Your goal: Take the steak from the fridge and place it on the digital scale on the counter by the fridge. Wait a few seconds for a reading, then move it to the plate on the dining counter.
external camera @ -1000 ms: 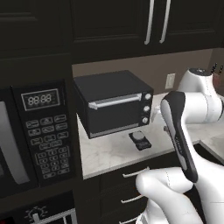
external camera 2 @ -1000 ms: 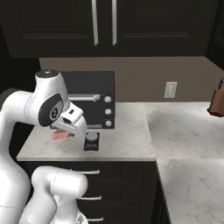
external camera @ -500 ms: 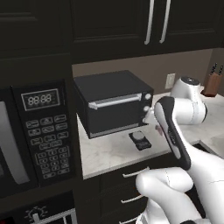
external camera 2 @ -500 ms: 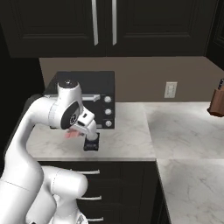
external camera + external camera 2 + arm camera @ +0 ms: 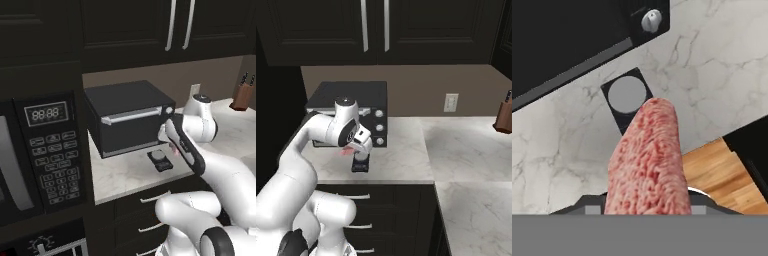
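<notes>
The pinkish-red steak hangs in my gripper, which is shut on it, and it hides the fingertips in the hand view. Just beyond the steak's far end lies the digital scale, a small black square pad with a grey round disc, flat on the marble counter. From the right base view the steak sits a little above and left of the scale. In the left base view the gripper hovers just right of the scale. The fridge, plate and dining counter are out of view.
A big black toaster oven with a silver handle stands right behind the scale. A built-in microwave is to the left. The marble worktop runs right past a wall outlet to a knife block. The counter's front edge lies just in front of the scale.
The arm has swung in and down towards the scale with the steak still held; the hand now sits close over the counter beside the pad.
</notes>
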{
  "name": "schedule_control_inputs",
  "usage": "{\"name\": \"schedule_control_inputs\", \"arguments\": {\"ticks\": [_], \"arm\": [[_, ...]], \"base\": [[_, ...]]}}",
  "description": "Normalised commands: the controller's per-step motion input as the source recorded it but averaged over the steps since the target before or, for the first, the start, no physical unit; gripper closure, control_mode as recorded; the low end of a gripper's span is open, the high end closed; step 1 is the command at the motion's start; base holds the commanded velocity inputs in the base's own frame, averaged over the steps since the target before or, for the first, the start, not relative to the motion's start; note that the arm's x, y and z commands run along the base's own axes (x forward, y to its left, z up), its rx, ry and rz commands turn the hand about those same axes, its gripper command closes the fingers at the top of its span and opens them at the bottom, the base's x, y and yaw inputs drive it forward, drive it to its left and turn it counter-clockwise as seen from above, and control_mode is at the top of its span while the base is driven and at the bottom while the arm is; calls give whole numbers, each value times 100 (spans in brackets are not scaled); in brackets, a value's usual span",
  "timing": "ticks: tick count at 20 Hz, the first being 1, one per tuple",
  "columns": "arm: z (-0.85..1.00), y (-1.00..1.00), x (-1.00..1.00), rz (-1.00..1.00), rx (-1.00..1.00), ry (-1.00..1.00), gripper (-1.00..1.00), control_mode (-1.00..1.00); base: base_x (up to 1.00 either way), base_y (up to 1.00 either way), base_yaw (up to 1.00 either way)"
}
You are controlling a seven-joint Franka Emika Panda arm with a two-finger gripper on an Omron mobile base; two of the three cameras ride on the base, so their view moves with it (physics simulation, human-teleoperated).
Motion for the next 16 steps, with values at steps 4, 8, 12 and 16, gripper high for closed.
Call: {"name": "schedule_control_inputs", "arguments": {"ticks": [4, 8, 12, 16], "arm": [[-57, 0, 31, 0, 0, 0, 100, -100], [-49, 0, 31, 0, 0, 0, 100, -100], [-36, 2, 38, 0, 0, 0, 100, -100], [-23, 1, 43, 0, 0, 0, 100, -100]], "base": [[0, 0, 0], [0, 0, 0], [0, 0, 0], [0, 0, 0]]}}
